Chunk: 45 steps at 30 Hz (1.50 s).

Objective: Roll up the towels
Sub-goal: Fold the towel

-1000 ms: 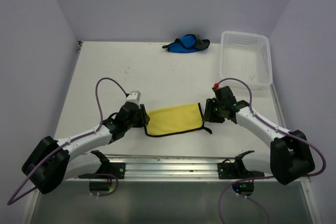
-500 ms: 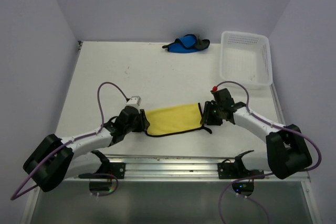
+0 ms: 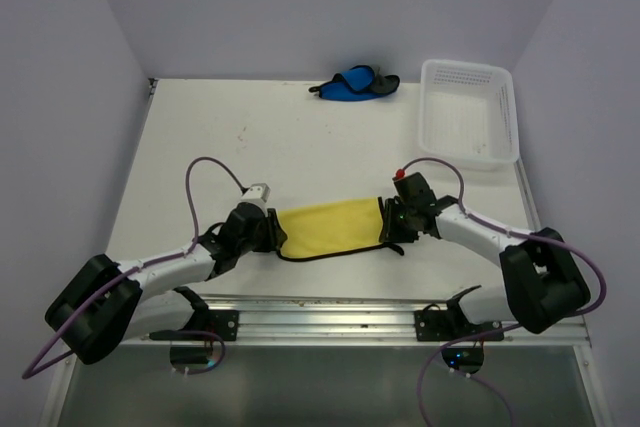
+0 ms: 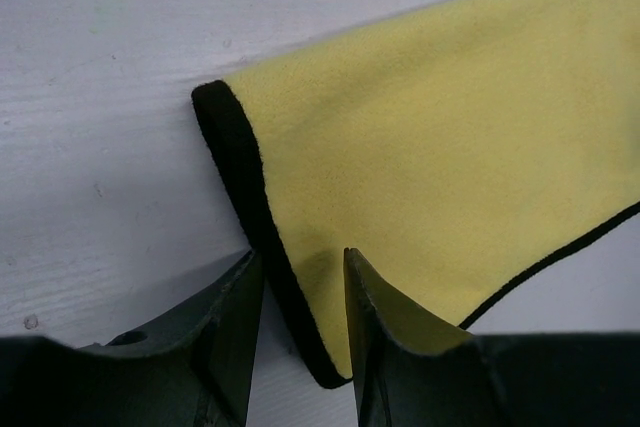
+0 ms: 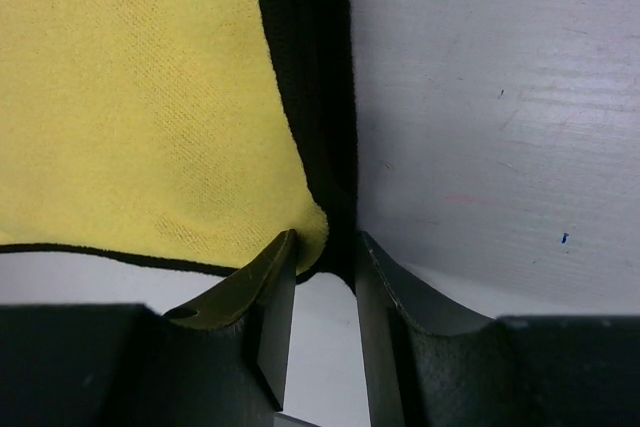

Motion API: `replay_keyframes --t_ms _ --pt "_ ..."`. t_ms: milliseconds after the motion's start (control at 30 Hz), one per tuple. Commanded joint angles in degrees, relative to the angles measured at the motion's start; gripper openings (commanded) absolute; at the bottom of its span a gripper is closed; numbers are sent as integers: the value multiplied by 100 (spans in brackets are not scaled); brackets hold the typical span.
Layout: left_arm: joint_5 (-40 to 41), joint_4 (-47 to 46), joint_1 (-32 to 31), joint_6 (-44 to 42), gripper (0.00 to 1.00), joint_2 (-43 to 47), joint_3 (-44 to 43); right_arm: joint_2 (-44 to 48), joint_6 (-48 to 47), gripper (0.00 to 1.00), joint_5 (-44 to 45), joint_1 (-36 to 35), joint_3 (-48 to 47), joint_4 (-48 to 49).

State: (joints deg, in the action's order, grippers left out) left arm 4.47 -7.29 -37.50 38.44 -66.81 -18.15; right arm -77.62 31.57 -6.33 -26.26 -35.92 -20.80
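The yellow towel (image 3: 330,227) lies flat, folded to a strip, at the near middle of the table between both arms. My left gripper (image 3: 272,232) sits low at its left end. In the left wrist view its jaws (image 4: 300,267) stand a narrow gap apart, astride the dark edging of the towel (image 4: 450,147); one finger is on the cloth, the other on the table. My right gripper (image 3: 388,227) is at the right end. Its jaws (image 5: 325,242) are closing on the towel's corner (image 5: 130,97). The blue towel (image 3: 352,83) lies bunched at the far edge.
A white perforated basket (image 3: 515,117) stands at the far right. A metal rail (image 3: 320,312) runs along the near edge between the arm bases. Purple walls enclose the table on three sides.
Both grippers have lowered slightly at the ends of the yellow towel. The right wrist has lowered and moved left. The towels have not moved.
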Motion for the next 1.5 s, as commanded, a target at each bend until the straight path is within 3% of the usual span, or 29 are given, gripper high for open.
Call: replay_keyframes --t_ms 0,433,733,900,1000,1467 --pt "-78 -238 32 15 41 -8 49 -174 -2 33 360 -90 -187 -249" --pt "-122 -89 32 -108 42 141 -109 -95 -133 0 492 -98 -494 -495" --pt "352 641 32 -170 41 862 -268 467 -608 0 940 -212 -1013 -1225" --pt "379 720 40 -65 10 731 -180 582 -670 0 1309 -599 -1180 -1383" --pt "283 685 41 -20 0 537 -119 652 -670 0 1371 -836 -1207 -1331" --pt "-113 202 41 76 0 89 13 486 -775 0 1213 -1653 -1646 -1058"
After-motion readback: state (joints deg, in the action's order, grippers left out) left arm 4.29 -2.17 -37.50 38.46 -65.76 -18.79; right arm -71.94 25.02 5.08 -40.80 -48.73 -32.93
